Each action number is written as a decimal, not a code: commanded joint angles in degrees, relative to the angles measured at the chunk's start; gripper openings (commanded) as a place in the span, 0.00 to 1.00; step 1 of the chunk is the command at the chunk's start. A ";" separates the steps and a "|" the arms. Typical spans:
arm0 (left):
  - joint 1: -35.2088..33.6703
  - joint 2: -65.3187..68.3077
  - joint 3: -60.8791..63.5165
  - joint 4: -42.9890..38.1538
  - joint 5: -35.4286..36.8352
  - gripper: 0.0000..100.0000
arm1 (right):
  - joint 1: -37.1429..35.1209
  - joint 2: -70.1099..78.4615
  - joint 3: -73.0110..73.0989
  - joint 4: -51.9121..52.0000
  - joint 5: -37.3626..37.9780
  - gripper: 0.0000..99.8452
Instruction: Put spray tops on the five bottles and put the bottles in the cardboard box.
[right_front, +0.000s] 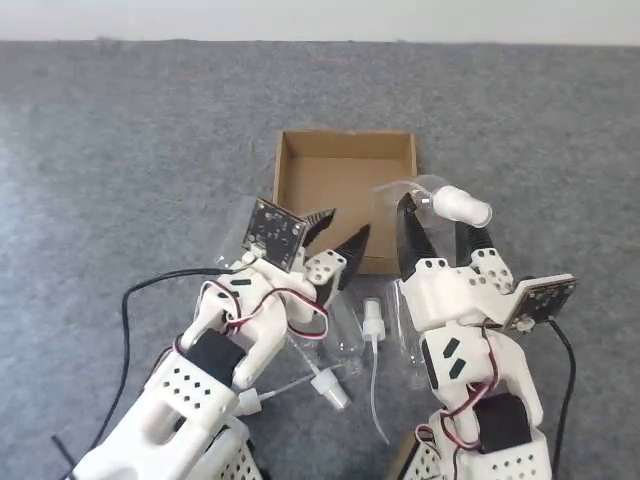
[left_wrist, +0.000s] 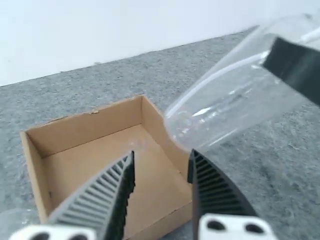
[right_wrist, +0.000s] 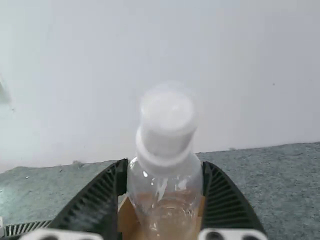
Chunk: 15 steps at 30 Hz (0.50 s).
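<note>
Right gripper (right_wrist: 164, 165) pinches bottle (right_wrist: 165, 200) below its spray top (right_wrist: 166, 120). Light, slick, thin plastic, probably squashy, so I hold near the stiffer neck. Left gripper (left_wrist: 161, 154) open, empty.

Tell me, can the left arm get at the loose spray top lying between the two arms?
Probably yes. The left tool is open and empty above the near edge of the cardboard box, and the spray top lies uncovered just behind it; the arm would need to draw back.
</note>
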 joint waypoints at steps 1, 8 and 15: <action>-4.92 -1.58 -4.35 1.05 -0.18 0.16 | 1.01 -0.48 -1.41 0.31 -0.18 0.08; -16.62 -1.58 -8.92 7.12 0.79 0.16 | 1.01 -0.48 0.35 0.48 0.00 0.08; -29.10 -1.58 -8.57 7.21 4.13 0.12 | 1.01 -0.48 0.70 0.48 0.09 0.08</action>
